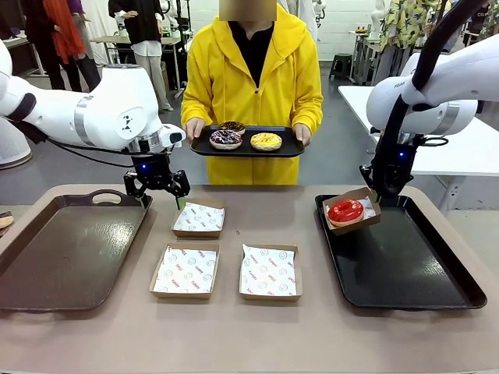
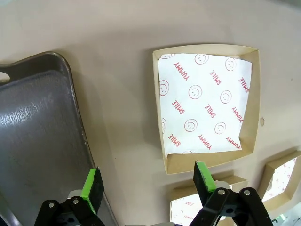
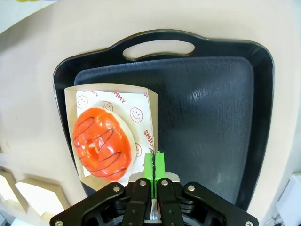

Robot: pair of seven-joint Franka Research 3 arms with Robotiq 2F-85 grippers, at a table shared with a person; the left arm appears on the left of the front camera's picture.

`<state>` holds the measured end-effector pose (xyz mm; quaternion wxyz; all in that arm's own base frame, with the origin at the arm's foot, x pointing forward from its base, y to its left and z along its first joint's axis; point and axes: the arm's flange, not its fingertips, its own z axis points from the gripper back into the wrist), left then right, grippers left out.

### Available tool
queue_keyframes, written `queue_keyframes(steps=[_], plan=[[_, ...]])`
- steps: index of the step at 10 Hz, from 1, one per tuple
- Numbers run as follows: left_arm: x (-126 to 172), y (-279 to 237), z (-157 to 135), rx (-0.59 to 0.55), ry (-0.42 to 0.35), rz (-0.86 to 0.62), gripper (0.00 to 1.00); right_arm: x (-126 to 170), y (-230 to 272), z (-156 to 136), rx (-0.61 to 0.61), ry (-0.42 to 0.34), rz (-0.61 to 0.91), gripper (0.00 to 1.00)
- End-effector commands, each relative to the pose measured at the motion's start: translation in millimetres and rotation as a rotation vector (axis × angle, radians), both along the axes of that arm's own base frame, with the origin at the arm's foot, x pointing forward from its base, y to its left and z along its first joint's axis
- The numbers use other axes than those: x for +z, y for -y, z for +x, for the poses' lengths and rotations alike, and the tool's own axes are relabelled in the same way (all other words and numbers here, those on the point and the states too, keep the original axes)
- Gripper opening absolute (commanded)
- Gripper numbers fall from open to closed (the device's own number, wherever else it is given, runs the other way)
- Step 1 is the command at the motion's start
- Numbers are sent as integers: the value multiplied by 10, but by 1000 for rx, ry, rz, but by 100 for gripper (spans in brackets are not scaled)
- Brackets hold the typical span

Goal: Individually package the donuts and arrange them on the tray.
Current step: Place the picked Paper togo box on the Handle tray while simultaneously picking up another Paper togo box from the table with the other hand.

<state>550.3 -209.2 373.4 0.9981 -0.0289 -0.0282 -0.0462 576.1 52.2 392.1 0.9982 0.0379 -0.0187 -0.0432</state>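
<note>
Right pincer (image 3: 154, 162) clenched on wall of paper-lined box (image 3: 69, 101) carrying red donut (image 1: 345, 210). Box sits tilted at far left corner of right black tray (image 1: 405, 273). Left pincer (image 2: 147, 175) released, hovering above worktop (image 1: 249, 335) between left tray (image 1: 62, 257) and far empty box (image 1: 196, 232). I see person holding small tray (image 1: 242, 151) with yellow donut (image 1: 266, 141), purple-brown donut (image 1: 226, 139), chocolate donut (image 1: 232, 126).

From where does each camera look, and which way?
Front: between the arms, facing a person in yellow across the table; both arms show.
Left wrist: looks down at an empty paper-lined cardboard box; open fingers show.
Right wrist: looks down at a black tray; shut fingers pinch the box of a glossy red ring donut.
Front and right wrist share that donut.
</note>
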Motion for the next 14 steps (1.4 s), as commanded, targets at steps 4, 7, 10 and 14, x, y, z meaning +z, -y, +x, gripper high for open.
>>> queue_keyframes(steps=[4,7,10,14], plan=[[-270,123,210,91,10,47,100,-53,-99,110,-10,5,-12,1],[-329,161,266,91,8,54,100,-63,-95,104,-7,-3,-15,1],[-358,161,288,76,7,61,100,-77,-78,119,-9,-5,-14,1],[-397,211,296,53,1,63,100,-116,-29,145,-11,-9,-6,1]])
